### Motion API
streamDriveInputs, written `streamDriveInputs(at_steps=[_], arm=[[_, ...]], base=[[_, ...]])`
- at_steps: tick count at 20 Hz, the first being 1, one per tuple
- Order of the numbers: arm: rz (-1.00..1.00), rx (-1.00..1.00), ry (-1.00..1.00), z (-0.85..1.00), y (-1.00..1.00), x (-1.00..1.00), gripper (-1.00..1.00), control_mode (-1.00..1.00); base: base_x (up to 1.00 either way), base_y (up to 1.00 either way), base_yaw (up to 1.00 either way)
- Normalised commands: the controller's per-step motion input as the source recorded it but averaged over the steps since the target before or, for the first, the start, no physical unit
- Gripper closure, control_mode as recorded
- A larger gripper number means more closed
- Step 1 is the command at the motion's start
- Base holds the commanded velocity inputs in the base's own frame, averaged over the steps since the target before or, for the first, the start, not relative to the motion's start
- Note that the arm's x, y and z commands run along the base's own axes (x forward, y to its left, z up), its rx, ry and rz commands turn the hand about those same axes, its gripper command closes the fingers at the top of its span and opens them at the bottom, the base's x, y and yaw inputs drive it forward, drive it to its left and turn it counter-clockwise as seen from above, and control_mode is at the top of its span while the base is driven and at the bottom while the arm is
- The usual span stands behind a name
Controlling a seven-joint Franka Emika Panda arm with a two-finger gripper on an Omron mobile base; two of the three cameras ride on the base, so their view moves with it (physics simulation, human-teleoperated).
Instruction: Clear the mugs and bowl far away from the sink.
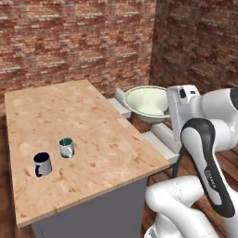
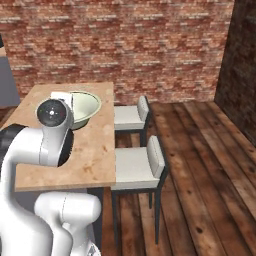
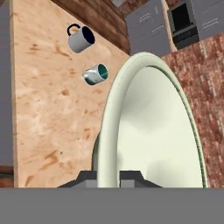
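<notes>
while the gripper (image 3: 108,176) pinches the near rim of the bowl (image 3: 148,131), its two dark tips sit narrow on either side of the thin wall, one inside and one outside, so the jaws are closed on the bowl and nothing else. in the hand view the bowl stands on edge across the picture, its pale cream-green inside turned to the right and its lighter rim curving up past the middle. in the left base view the bowl (image 1: 146,102) hangs tilted in the air past the right edge of the table (image 1: 60,111), over the chairs (image 1: 160,137), with the white hand hiding its right side. in the right base view the bowl (image 2: 84,107) shows behind the arm's round dark joint, above the wooden top near the table (image 2: 95,150) edge; whether it touches the top there i cannot tell.

both mugs stand upright on the table, well apart from the bowl. the navy mug (image 1: 42,164) is nearer the front left edge, its handle toward the left, and the teal mug (image 1: 67,147) is just beside it, a little further in. the hand view shows them too, the navy mug (image 3: 80,38) higher and the teal mug (image 3: 96,74) below it, both on the bare wood left of the bowl.

two pale chairs (image 2: 137,165) stand tucked along the table's right side, on a dark plank floor (image 2: 200,165). brick wall (image 1: 79,42) runs behind the table, and grey cabinets (image 3: 148,26) show in the hand view's top right
</notes>
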Motion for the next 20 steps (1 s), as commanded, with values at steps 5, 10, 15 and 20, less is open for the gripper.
streamDriveInputs(at_steps=[5,10,15,20], arm=[[0.10,0.00,0.14,-0.45,-0.02,0.37,1.00,-1.00],[0.11,0.00,0.08,-0.50,-0.01,0.37,1.00,-1.00],[0.15,0.00,0.00,-0.63,0.00,0.42,1.00,-1.00],[0.23,0.00,-0.03,-0.52,0.00,0.41,1.00,-1.00]], base=[[0.00,0.00,0.00],[0.00,0.00,0.00],[0.00,0.00,0.00],[0.00,0.00,0.00]])
